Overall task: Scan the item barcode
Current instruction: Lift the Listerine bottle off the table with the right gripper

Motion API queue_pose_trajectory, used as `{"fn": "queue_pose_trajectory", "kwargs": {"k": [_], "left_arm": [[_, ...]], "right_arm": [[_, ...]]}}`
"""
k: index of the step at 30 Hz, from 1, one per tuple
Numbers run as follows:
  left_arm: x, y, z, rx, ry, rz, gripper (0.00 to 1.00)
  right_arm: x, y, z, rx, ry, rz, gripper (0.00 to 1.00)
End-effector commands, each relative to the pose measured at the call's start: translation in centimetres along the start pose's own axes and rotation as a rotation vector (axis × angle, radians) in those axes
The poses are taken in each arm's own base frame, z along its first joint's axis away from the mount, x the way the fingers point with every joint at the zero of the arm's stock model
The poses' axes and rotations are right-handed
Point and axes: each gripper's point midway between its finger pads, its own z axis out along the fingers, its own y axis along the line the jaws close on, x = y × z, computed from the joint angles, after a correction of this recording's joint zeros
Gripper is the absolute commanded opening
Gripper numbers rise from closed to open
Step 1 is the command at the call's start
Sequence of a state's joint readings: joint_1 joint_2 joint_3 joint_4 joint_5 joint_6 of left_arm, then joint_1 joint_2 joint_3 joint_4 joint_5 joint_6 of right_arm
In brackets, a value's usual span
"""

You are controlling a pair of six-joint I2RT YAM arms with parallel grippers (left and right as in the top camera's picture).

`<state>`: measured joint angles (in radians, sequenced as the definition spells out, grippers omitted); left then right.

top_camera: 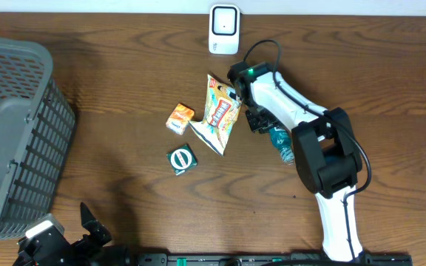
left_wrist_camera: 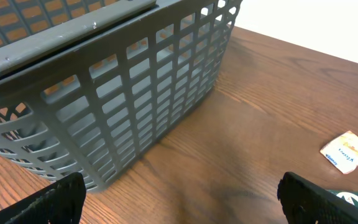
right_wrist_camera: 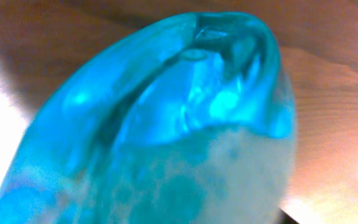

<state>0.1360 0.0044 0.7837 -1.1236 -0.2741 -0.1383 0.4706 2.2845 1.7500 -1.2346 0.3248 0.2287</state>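
Judging by the layout, scanning is barely started: the blue bottle [top_camera: 280, 142] lies on the tabletop [top_camera: 109, 81] just right of the snack bag [top_camera: 221, 115], well apart from the white scanner [top_camera: 224, 29], so lifting and showing a barcode are left. The right tool [top_camera: 257, 119] is set over the bottle's end and clamped on it; the left tool [left_wrist_camera: 180, 202] is spread wide beside the basket [left_wrist_camera: 135, 93]. No writing can be read, bag print's too small.
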Motion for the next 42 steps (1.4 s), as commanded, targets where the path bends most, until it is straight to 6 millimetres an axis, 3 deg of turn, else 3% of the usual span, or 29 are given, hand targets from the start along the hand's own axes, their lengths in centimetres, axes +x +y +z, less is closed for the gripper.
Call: {"fn": "queue_pose_trajectory", "kwargs": {"k": [1,3,8,16,27,31,38,42], "left_arm": [[0.0,0.0,0.0,0.002,0.000,-0.007,0.98],[0.0,0.0,0.0,0.002,0.000,-0.007,0.98],[0.0,0.0,0.0,0.002,0.000,-0.007,0.98],[0.0,0.0,0.0,0.002,0.000,-0.007,0.98],[0.0,0.0,0.0,0.002,0.000,-0.007,0.98],[0.0,0.0,0.0,0.002,0.000,-0.007,0.98],[0.0,0.0,0.0,0.002,0.000,-0.007,0.98],[0.0,0.0,0.0,0.002,0.000,-0.007,0.98]], "right_arm": [[2.2,6.6,1.6,-0.390,0.146,-0.167,0.25],[2.0,6.7,0.8,-0.451,0.133,-0.235,0.27],[1.5,5.5,1.1,-0.461,0.105,-0.308,0.29],[0.7,4.1,1.6,-0.468,0.090,-0.246,0.40],[0.5,4.6,1.1,-0.466,0.087,-0.232,0.45],[0.3,4.3,-0.1,-0.466,0.092,-0.214,0.42],[-1.0,3.6,-1.7,-0.468,0.054,-0.184,0.23],[-0.9,3.7,-1.8,-0.468,0.054,-0.186,0.23]]}}
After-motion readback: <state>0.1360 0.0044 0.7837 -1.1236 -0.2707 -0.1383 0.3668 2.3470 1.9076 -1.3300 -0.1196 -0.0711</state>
